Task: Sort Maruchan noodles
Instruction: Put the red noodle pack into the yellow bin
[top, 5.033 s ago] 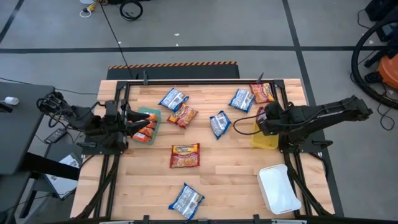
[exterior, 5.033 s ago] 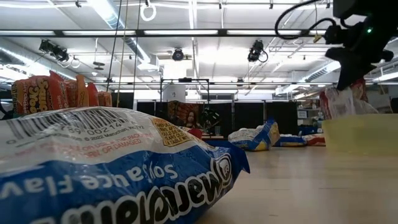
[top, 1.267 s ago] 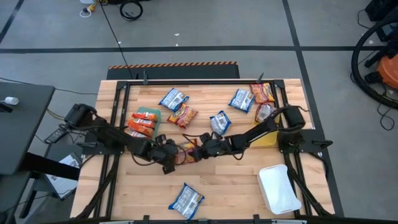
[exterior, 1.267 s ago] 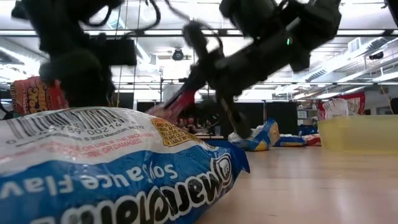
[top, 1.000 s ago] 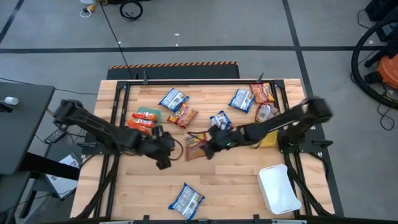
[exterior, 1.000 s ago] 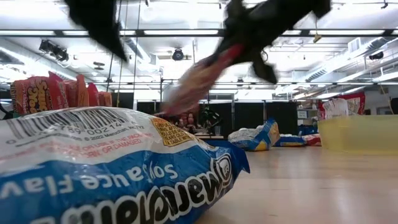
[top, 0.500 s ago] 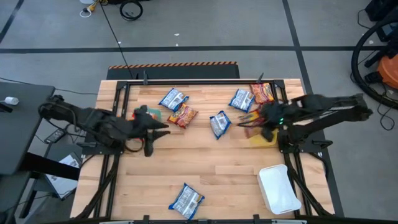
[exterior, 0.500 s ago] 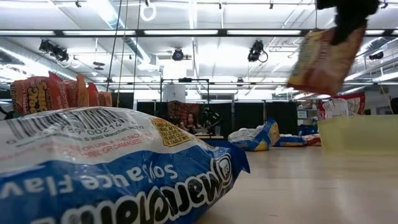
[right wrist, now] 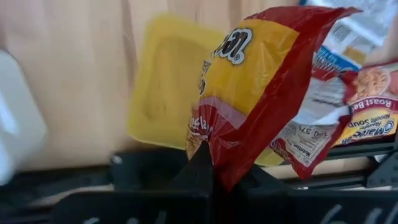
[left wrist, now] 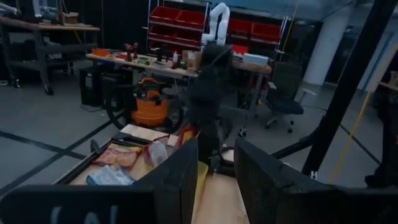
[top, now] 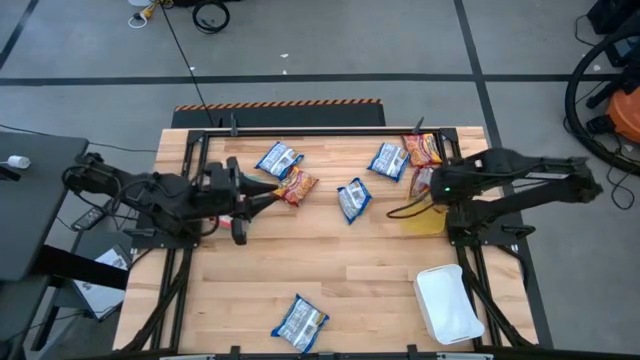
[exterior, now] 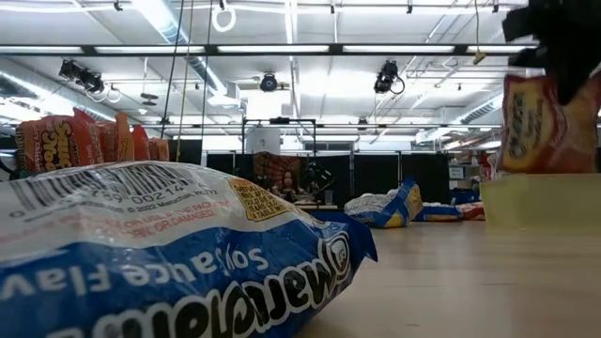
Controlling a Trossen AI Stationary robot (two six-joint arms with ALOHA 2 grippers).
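Hanging above the shallow yellow plastic bin (right wrist: 163, 93) at the table's right edge, your right gripper (right wrist: 214, 169) pinches a crinkly red-and-yellow Maruchan packet (right wrist: 252, 87) by one end, and the packet dangles clear of the bin. Your left gripper (top: 268, 196) sits over the left side of the light wooden table (top: 340, 270), pointing toward a loose orange-red packet (top: 294, 185); its fingers (left wrist: 180, 180) stand a narrow gap apart with nothing between them. You have blue-and-white packets (top: 278, 159) scattered along the far half of the table, another blue-and-white packet (top: 299, 322) near the front edge, and an orange packet (top: 421, 149) by the far right corner. A white rectangular bin (top: 448, 304) sits at the front right
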